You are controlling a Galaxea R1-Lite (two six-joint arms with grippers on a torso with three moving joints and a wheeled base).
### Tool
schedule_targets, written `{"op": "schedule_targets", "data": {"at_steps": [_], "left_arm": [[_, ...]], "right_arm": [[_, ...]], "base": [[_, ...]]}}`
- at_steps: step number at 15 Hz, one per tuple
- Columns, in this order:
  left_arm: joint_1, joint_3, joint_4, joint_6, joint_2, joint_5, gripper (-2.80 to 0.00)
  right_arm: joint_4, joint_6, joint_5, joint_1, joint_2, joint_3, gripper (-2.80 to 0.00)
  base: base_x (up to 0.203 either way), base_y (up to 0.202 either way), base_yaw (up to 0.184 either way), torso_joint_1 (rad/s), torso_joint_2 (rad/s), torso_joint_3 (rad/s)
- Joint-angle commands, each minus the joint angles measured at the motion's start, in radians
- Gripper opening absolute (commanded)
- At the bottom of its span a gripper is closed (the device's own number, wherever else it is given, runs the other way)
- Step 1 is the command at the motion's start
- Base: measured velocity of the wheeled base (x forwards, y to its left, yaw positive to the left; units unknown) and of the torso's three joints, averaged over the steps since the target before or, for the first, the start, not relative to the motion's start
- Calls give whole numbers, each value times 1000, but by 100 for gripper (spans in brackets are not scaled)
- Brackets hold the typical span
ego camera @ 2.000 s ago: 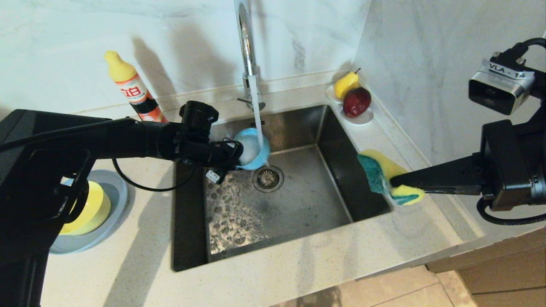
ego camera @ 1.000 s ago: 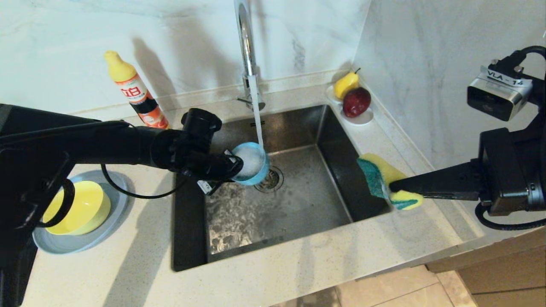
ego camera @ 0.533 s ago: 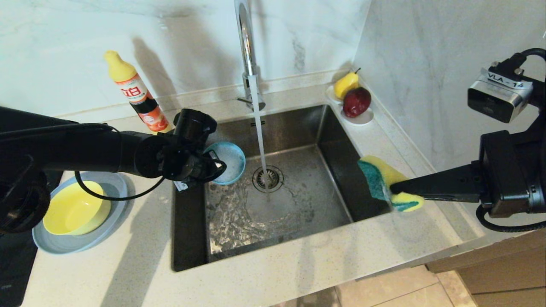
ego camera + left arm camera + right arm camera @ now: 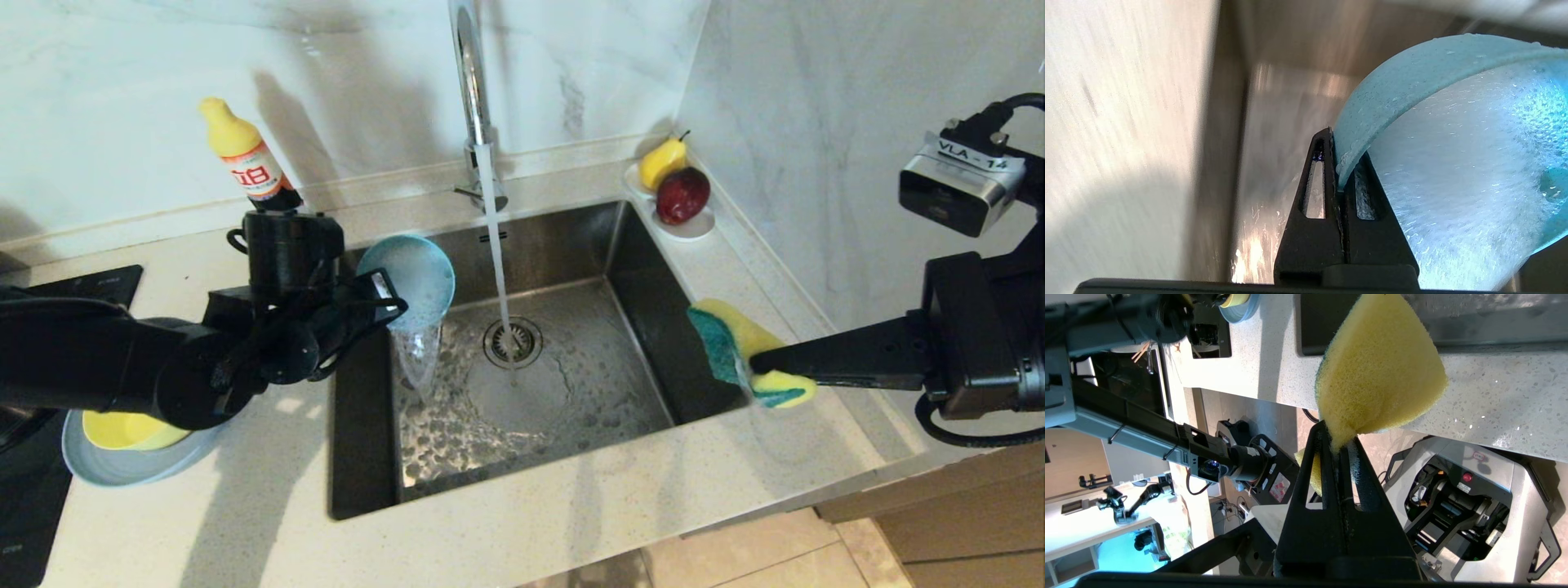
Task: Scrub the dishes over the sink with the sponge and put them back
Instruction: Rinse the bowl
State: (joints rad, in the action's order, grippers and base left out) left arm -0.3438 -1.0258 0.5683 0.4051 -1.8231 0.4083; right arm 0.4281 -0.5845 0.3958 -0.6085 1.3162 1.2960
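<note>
Head view: the left pincer, pinching the rim of the teal bowl, has swung it out of the faucet stream to the sink's far-left corner and tipped it, pouring water out. Rinsing looks finished. The right pincer still pinches the sponge over the sink's right edge.

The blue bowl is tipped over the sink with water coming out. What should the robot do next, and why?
Probably hold the blue bowl tilted a moment longer: the left gripper pinches its rim and water is pouring into the sink. Then carry it towards the plate.
</note>
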Motion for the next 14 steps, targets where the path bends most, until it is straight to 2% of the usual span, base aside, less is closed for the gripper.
{"op": "schedule_targets", "data": {"at_steps": [1, 3, 8, 13, 14], "left_arm": [[3, 113, 330, -155, 49, 3, -280], [4, 149, 454, -227, 55, 3, -280], [8, 191, 631, -309, 49, 1, -280], [8, 270, 954, -466, -2, -7, -280], [8, 280, 962, -485, -16, -9, -280]], "right_arm": [[1, -3, 3, 0, -5, 0, -280], [6, -3, 3, 0, -9, 6, -280], [8, -3, 2, 0, -7, 13, -280], [3, -3, 2, 0, 12, 14, -280], [3, -3, 2, 0, 12, 14, -280]], "base": [[0, 0, 0, 0, 0, 0], [0, 0, 0, 0, 0, 0], [0, 0, 0, 0, 0, 0], [0, 0, 0, 0, 0, 0], [0, 0, 0, 0, 0, 0]]}}
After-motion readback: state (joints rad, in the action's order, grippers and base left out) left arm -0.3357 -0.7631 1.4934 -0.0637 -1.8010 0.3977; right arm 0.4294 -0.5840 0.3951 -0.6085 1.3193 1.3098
